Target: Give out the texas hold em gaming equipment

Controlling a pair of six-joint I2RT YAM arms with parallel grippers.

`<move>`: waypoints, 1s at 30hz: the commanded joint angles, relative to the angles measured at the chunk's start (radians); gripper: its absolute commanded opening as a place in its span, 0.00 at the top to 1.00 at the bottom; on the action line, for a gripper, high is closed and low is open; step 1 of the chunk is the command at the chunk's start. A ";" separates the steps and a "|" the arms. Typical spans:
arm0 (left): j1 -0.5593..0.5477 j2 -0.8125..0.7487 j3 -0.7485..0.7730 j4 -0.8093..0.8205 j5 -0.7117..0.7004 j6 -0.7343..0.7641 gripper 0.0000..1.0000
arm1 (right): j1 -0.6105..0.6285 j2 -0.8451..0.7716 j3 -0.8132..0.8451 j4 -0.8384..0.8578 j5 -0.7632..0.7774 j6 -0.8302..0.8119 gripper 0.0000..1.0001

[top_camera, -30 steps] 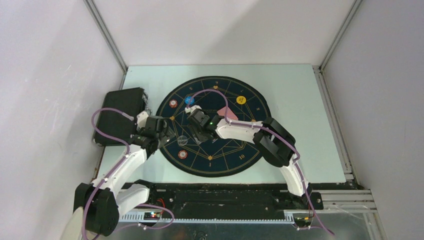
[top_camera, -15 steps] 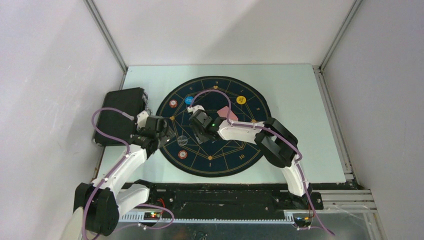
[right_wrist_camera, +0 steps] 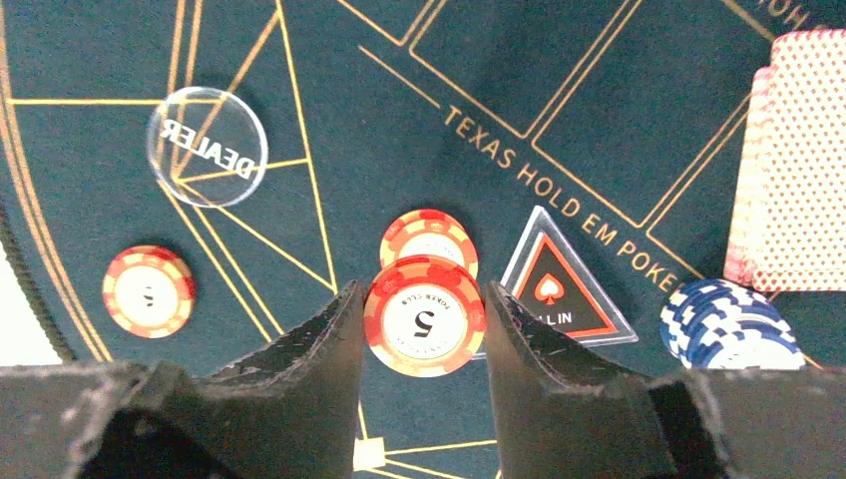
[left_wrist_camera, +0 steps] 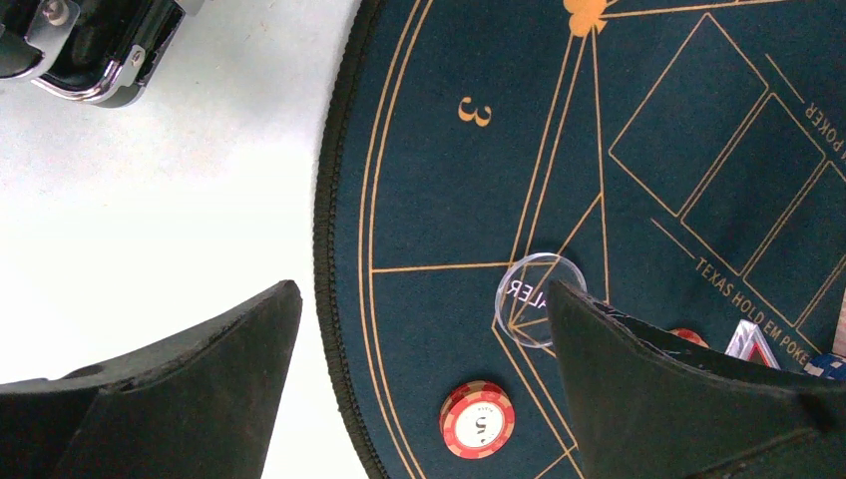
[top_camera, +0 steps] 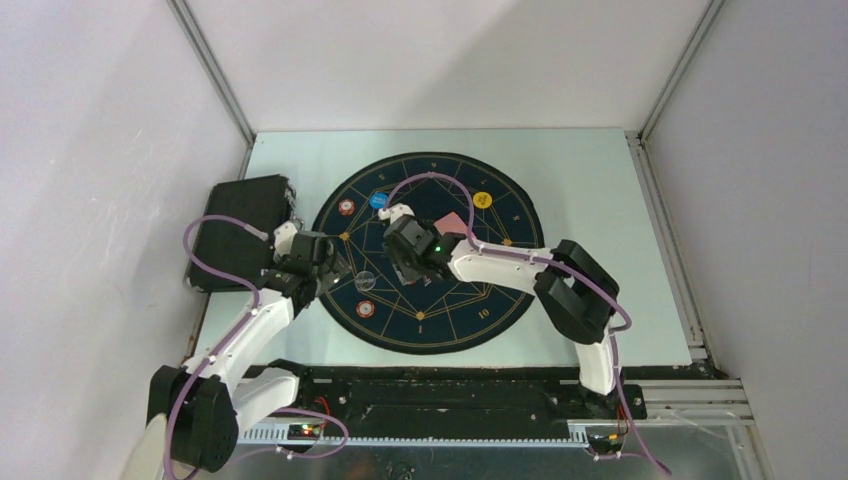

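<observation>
In the right wrist view my right gripper [right_wrist_camera: 424, 324] is shut on a red-white poker chip [right_wrist_camera: 424, 317] marked 5, held over the mat. Just beyond it lies another red-white chip [right_wrist_camera: 427, 237]. A red triangular token [right_wrist_camera: 561, 294] sits to its right, then a stack of blue chips [right_wrist_camera: 731, 324] and pink-backed cards [right_wrist_camera: 793, 160]. A clear dealer disc [right_wrist_camera: 208, 147] and a third red-white chip [right_wrist_camera: 149, 290] lie to the left. My left gripper [left_wrist_camera: 419, 329] is open over the mat's left edge, with nothing between its fingers; the red-white chip [left_wrist_camera: 478, 420] lies on the mat below.
The dark round mat [top_camera: 430, 320] with gold lines covers the table's middle. A black case [top_camera: 235, 230] lies off its left side. On the mat's far part sit a yellow chip [top_camera: 482, 199], a blue chip [top_camera: 378, 200] and a red-white chip [top_camera: 347, 208].
My right gripper has closed on the red-white chip and lifted slightly, its elbow swinging right. The left arm has not moved.
</observation>
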 commanded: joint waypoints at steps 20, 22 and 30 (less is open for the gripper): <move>-0.004 0.035 -0.002 0.060 0.024 0.041 0.00 | -0.544 -0.050 0.103 -0.063 0.077 -0.007 1.00; -0.004 0.045 -0.001 0.065 0.029 0.045 0.00 | -0.584 -0.025 0.114 -0.070 0.081 -0.003 1.00; -0.004 0.087 0.008 0.089 0.051 0.057 0.00 | -0.677 0.053 0.146 -0.077 0.060 0.022 1.00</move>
